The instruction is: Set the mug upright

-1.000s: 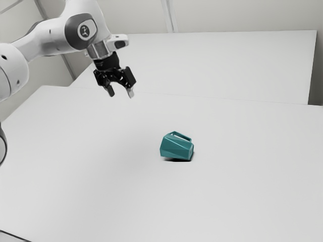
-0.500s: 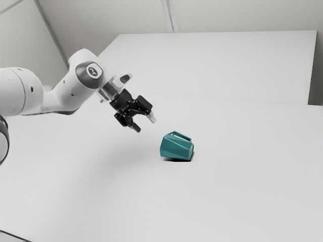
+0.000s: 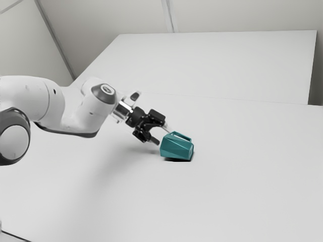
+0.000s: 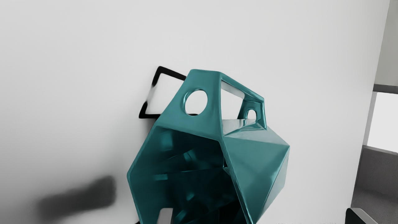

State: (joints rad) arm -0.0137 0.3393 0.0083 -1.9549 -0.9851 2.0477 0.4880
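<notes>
Because my fingers (image 4: 165,216) stand apart and grasp nothing, the approach is what I need to get right. One tip overlaps the dark mouth (image 4: 186,174) in the wrist view, while the other lies out beyond the mug's side; I can't tell whether the first has entered. I should advance slowly along the mug's length, one finger inside and one outside, so that closing my gripper (image 3: 164,136) pinches the wall rather than shoving the rim. The mug (image 3: 176,147) lies on its side just ahead of me, mouth toward me. Its handle (image 4: 203,81) rises off the upper side, and I want my outer finger clear of it. Farther along, the base faces the exterior view's right. Once I have a firm pinch, I should lift a little and swing the base down as my fingers come to point at the table (image 3: 242,201). Turning too low could scrape the base edge; a shallow pinch could let the mug pivot. I'd release only with the base flat.
</notes>
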